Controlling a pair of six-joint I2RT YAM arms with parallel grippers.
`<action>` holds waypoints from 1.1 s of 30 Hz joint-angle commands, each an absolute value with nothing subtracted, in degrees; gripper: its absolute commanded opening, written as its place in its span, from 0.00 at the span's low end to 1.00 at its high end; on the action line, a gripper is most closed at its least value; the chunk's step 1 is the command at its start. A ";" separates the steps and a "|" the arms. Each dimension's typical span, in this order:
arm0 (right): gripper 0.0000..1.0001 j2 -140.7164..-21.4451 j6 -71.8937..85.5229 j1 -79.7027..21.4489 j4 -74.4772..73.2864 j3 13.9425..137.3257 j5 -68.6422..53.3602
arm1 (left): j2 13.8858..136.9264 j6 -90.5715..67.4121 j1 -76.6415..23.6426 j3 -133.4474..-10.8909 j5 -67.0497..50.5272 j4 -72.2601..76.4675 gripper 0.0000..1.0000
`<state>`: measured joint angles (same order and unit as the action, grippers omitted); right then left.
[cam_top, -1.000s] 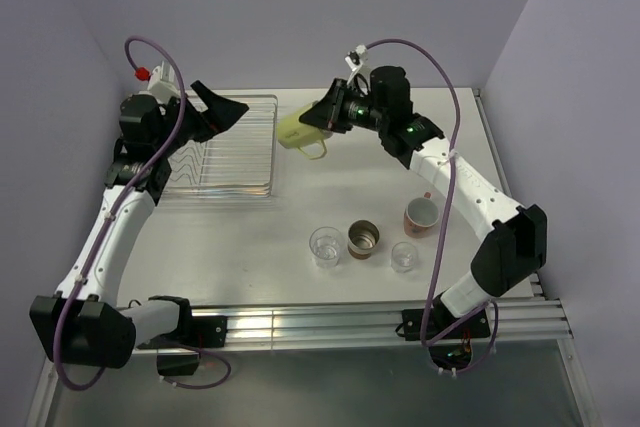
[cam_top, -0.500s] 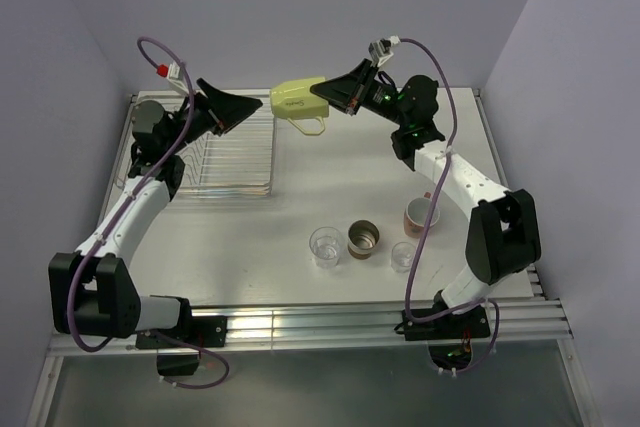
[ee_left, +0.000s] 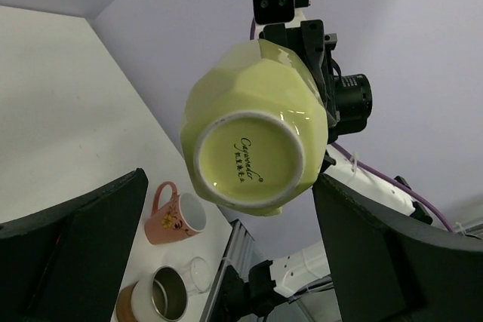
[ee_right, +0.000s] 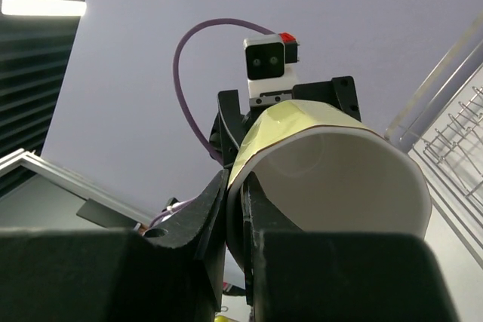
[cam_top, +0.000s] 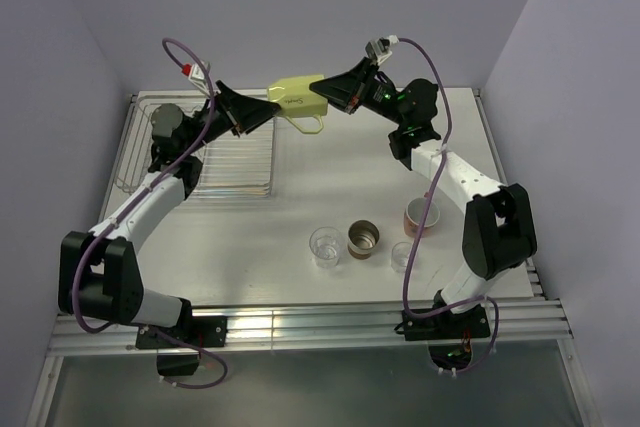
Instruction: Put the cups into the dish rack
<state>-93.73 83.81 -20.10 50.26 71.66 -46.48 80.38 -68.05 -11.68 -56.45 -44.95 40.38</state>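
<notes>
My right end effector [cam_top: 320,98] is clamped on the rim of the pale yellow faceted ceramic mug [cam_top: 297,97], aloft by the far right corner of the shallow silver wire dish rack [cam_top: 230,190]. My left end effector [cam_top: 265,110] gapes wide, facing its base. I'd centre that base, close firmly, then release the right. The rack shows no cups.

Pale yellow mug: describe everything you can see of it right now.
The pale yellow mug looks like glossy faceted ceramic, with a loop handle hanging below and dark script on its ringed base. It is in the air on its side, near the far right corner of the dish rack. The right claw pinches its rim wall; the open left claw faces its base without touching.
</notes>
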 commanded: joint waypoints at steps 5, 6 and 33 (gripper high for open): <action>0.00 -93.60 86.22 -21.36 58.80 73.57 -45.97 | 82.09 -69.70 -13.27 -58.27 -44.47 47.28 0.99; 0.00 -93.78 86.22 -21.53 58.80 73.65 -45.97 | 82.35 -69.87 -13.27 -58.53 -44.56 47.72 0.99; 0.00 -96.24 83.41 -23.64 55.55 75.94 -45.00 | 85.52 -74.36 -16.08 -60.11 -46.67 53.53 0.45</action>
